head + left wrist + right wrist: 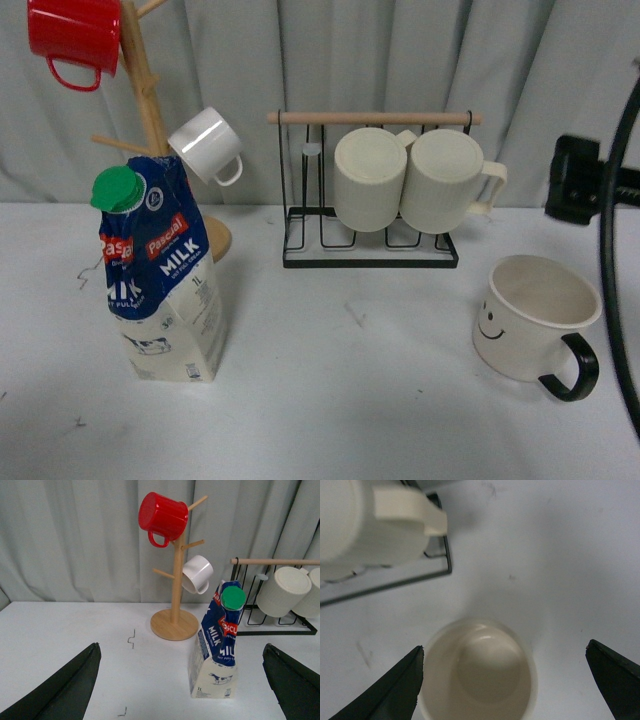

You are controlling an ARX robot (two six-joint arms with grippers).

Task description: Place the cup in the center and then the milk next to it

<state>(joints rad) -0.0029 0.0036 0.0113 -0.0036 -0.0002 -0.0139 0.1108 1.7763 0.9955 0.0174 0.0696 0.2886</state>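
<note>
The smooth round cup [477, 677] is sitting beneath my right end effector [505, 647]; the creased milk carton [215, 645] is facing my left end effector [181, 646], both released.

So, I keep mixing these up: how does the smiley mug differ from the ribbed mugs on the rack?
The smiley mug stands upright on the table; the ribbed mugs sit sideways on the rack. Its handle is black, theirs cream. Its wall is smooth, theirs ribbed. All are cream.
</note>
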